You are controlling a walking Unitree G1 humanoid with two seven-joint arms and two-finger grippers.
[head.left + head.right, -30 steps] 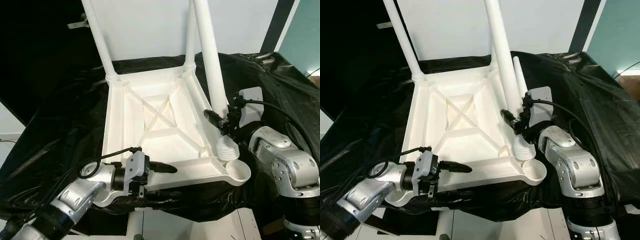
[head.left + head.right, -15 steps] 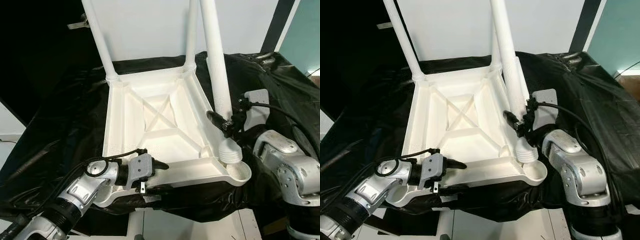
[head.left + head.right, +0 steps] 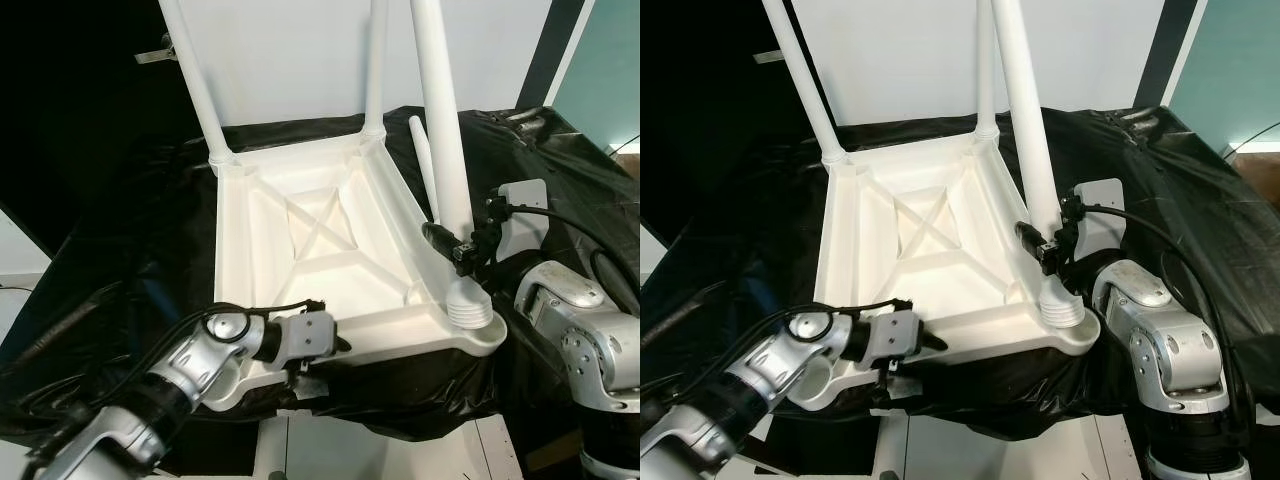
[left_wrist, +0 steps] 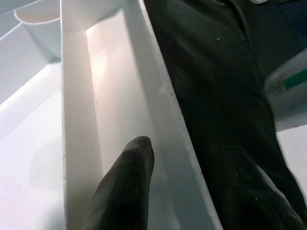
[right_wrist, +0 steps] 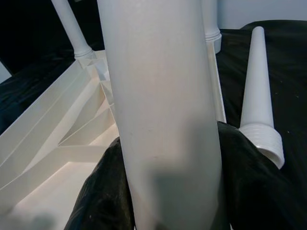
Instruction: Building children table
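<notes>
- The tabletop (image 3: 300,240) lies upside down on the black-draped bench (image 3: 560,170), ribs up, so the leg sockets face us; two legs already stand at its far corners.
- Our right pincer (image 3: 458,250) is clamped around a third leg (image 3: 445,150), holding it upright with its threaded end at the near right corner socket, presumably to screw it in.
- Our left pincer (image 3: 902,340) is open astride the tabletop's near rim, likely to steady it.
- A spare leg (image 3: 424,160) lies on the bench beside the right edge.
</notes>
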